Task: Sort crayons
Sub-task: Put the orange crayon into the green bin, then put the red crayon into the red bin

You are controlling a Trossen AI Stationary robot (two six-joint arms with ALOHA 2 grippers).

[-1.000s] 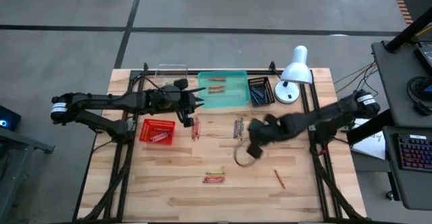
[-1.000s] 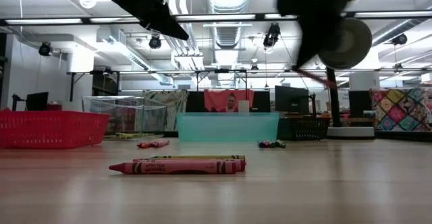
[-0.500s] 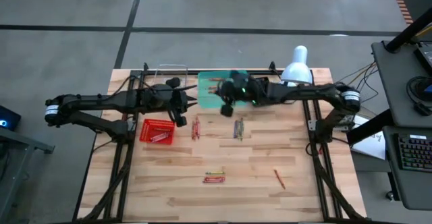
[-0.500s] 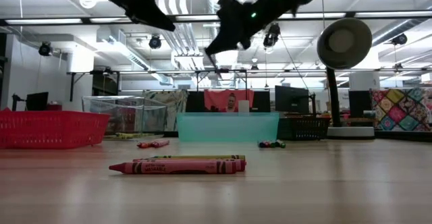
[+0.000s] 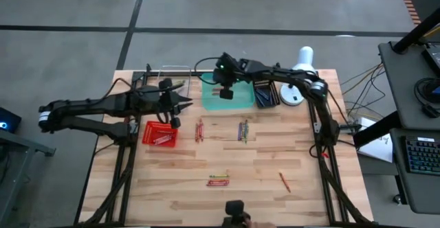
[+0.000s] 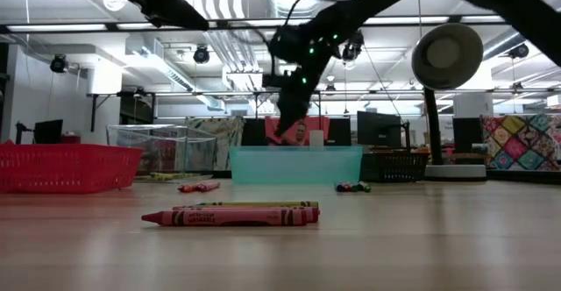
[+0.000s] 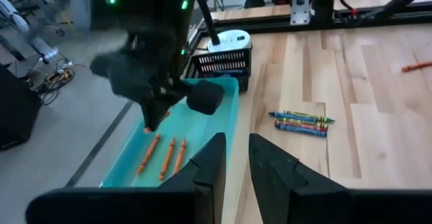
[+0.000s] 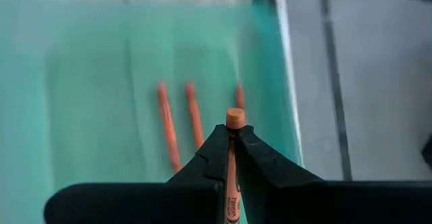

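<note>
My right gripper (image 5: 221, 83) hangs over the far left part of the teal tray (image 5: 237, 99), shut on an orange crayon (image 8: 233, 119). Three orange crayons (image 8: 182, 123) lie flat on the tray's floor below it. My left gripper (image 7: 237, 158) hovers left of the tray, above the red mesh basket's (image 5: 159, 133) far side. A narrow gap shows between its fingers, with nothing in it. More crayons lie on the wood: a red bunch (image 5: 199, 130), a mixed blue-green bunch (image 5: 243, 130), a red and yellow pair (image 5: 218, 180), and one orange crayon (image 5: 284, 181). My right gripper pinches the orange crayon between its two fingers. The crayon lies across the fingers, and its flat end (image 8: 233, 117) sticks out just past the fingertips. The fingers slant down toward the tray. The crayon is lifted clear above the tray's floor.
A black mesh basket (image 5: 265, 92) holding crayons stands right of the tray, with a white desk lamp (image 5: 300, 73) beyond it. A clear box (image 5: 175, 73) sits at the far edge left of the tray. The near half of the wooden table holds only scattered crayons.
My right gripper has swept from the table's middle toward the far edge and left, rolling its wrist, and now stands over the teal tray with the orange crayon still pinched. My left gripper has drawn back toward the table's left edge.
</note>
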